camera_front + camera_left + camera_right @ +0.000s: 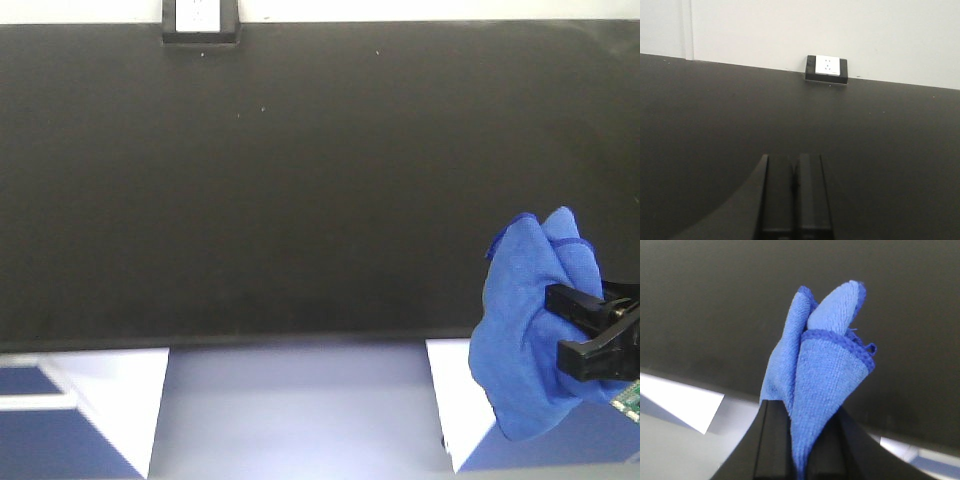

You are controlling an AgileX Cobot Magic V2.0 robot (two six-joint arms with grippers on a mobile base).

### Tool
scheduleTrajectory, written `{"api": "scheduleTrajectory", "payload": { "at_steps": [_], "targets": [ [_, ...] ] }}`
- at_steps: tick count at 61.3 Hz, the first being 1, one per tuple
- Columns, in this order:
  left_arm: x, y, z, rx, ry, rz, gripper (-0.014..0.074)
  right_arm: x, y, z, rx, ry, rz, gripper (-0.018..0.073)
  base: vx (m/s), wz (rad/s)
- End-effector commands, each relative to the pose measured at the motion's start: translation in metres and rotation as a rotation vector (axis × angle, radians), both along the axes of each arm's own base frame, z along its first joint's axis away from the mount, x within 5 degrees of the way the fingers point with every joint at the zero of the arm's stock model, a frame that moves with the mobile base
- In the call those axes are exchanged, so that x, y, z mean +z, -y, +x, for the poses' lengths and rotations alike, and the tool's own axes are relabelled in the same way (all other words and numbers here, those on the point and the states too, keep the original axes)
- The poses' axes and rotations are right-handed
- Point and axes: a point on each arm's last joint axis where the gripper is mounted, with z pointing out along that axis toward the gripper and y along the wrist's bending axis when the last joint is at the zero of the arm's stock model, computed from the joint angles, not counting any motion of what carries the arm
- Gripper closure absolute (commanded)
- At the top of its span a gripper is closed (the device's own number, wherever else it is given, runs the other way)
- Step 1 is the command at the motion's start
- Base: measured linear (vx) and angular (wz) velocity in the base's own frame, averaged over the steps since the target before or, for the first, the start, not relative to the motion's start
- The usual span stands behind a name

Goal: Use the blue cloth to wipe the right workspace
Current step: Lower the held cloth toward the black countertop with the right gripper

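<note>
One bunched blue microfibre cloth (525,330) is the only loose thing in play. It hangs at the near right corner of the matte black tabletop (300,180), across the table's front edge. The right wrist view shows it (825,375) standing up out of the tool in two soft, stitched-edge folds with a tail trailing below. It is gathered rather than spread. From these angles I cannot tell whether its lowest tip brushes the table edge.

The right black two-finger gripper (570,330) is clamped on the cloth at mid-height, its fingers pinching several layers at once. That grip looks chosen for carrying. A thick wad is unlikely to slip, and the free folds point forward, toward the surface to be cleaned. For wiping, though, I judge the cloth must be brought lower and pressed down so that a broad face meets the tabletop, not just a crest.

The left black gripper (794,195) holds nothing. Its fingers lie side by side with only a thin seam between them, low over the dark surface and well apart from the cloth. Parked there it leaves the right side free.

Further out, a small white socket plate in a black frame (827,67) sits at the table's far edge against the white wall (790,25). It is far from the right workspace.

The wipe itself seems not yet begun.
</note>
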Motion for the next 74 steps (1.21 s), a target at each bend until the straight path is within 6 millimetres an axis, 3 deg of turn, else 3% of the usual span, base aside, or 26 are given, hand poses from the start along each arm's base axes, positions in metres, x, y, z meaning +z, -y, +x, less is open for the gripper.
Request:
{"api": "scheduleTrajectory", "payload": {
  "at_steps": [1, 40, 74],
  "targets": [
    [-0.0019, 0.0007, 0.0005, -0.010, 0.069, -0.004, 0.0602, 0.0140, 0.0007, 0.0042, -0.025, 0.075, 0.019, 0.0557, 0.32, 0.04],
    [-0.0019, 0.0007, 0.0005, -0.010, 0.069, -0.004, 0.0602, 0.0140, 0.0007, 0.0042, -0.025, 0.075, 0.019, 0.0557, 0.24, 0.04],
    [-0.0019, 0.0007, 0.0005, -0.009, 0.069, -0.004, 0.0602, 0.0115, 0.0000, 0.0059, -0.017, 0.053, 0.019, 0.0557, 0.01, 0.01]
  ]
}}
